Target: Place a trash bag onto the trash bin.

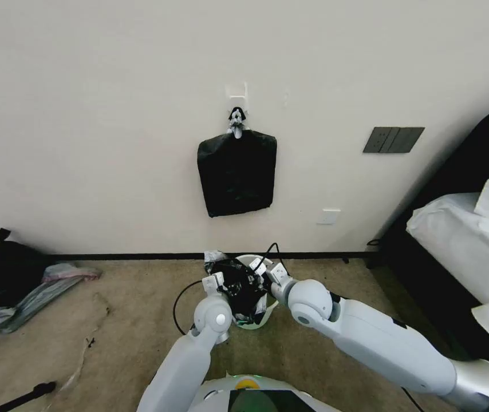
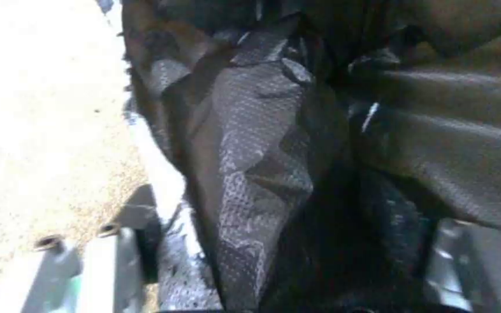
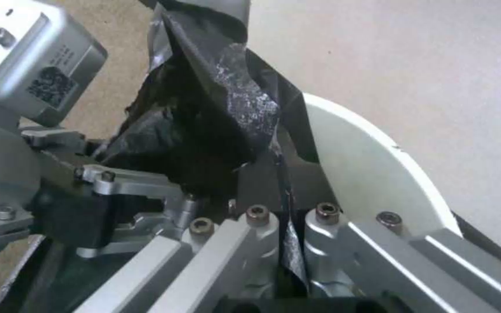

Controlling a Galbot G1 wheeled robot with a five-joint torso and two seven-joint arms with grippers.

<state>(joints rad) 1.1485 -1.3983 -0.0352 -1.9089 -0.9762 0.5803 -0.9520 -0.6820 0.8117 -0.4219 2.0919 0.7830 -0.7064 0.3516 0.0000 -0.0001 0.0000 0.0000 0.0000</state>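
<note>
The bin point(image 1: 254, 263) stands on the carpet point(image 1: 130, 309) at the foot of the wall, with the crumpled black bag point(image 1: 239, 289) bunched over its near side. The right gripper point(image 3: 288, 243) has its fingers closed tight on a fold of the bag, just beside the white rim. The left gripper point(image 1: 221, 281) is at the bag's other side, with film lying between its fingers, but they are still well apart.

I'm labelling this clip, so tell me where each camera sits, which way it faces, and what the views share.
Head view: from the robot's head, forward and down at wall and carpet; both arms reach to the trash bin.
Left wrist view: on the left arm, close against the trash bag; left gripper fingers at the edges.
Right wrist view: on the right arm, facing the bin rim; right gripper pinches bag film.
Shared: the bag.
</note>
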